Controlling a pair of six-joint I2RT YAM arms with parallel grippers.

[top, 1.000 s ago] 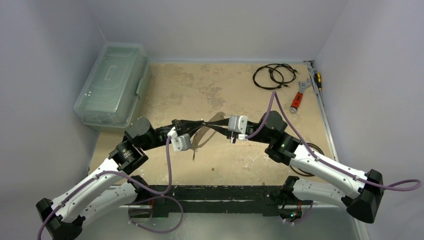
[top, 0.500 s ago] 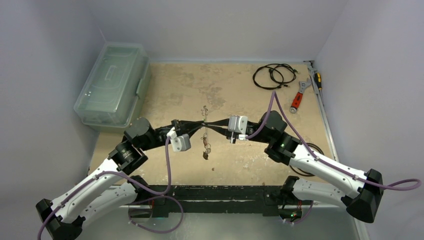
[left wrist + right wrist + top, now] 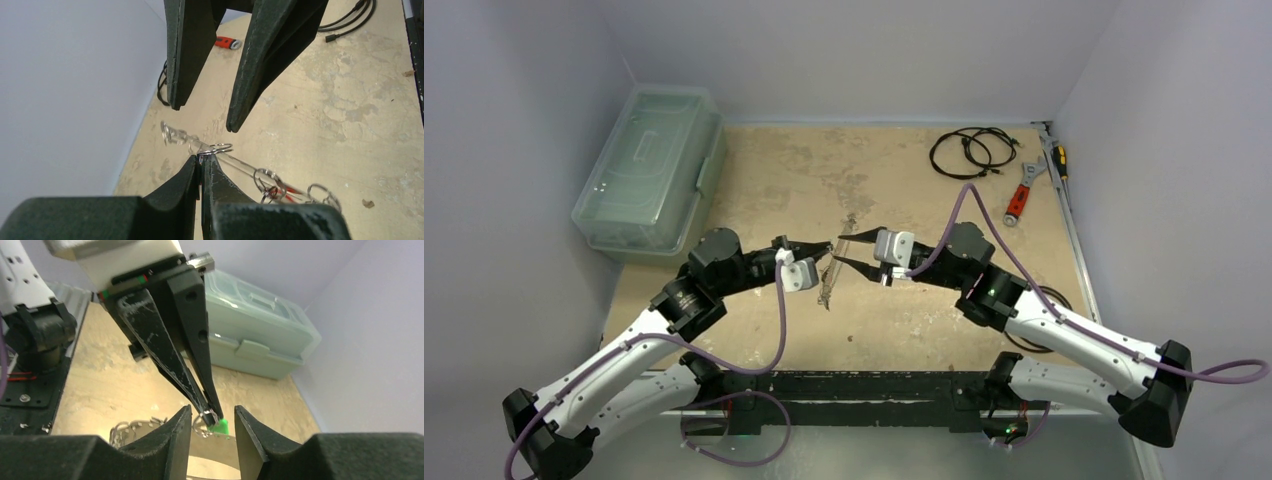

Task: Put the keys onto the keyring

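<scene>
The keyring (image 3: 832,280) hangs edge-on above the table between my two grippers. My left gripper (image 3: 823,249) is shut on one small split ring on its rim; in the left wrist view the fingertips (image 3: 201,161) pinch that ring while the hoop (image 3: 235,162) runs away to the lower right, with a red key tag (image 3: 292,190) on it. My right gripper (image 3: 837,250) is open and holds nothing, its jaws on either side of the left fingertips (image 3: 212,409). A green key tag (image 3: 220,427) hangs just below them on the hoop (image 3: 135,427). The black tag is not visible.
A clear plastic lidded box (image 3: 649,170) stands at the back left. A black cable coil (image 3: 964,152), a red-handled wrench (image 3: 1021,190) and a screwdriver (image 3: 1056,158) lie at the back right. Another cable loop (image 3: 1046,300) lies by the right arm.
The keyring, held flat between both shut grippers, swung edge-on. My right gripper has opened and let go of it. The keyring now hangs from the left gripper alone.
</scene>
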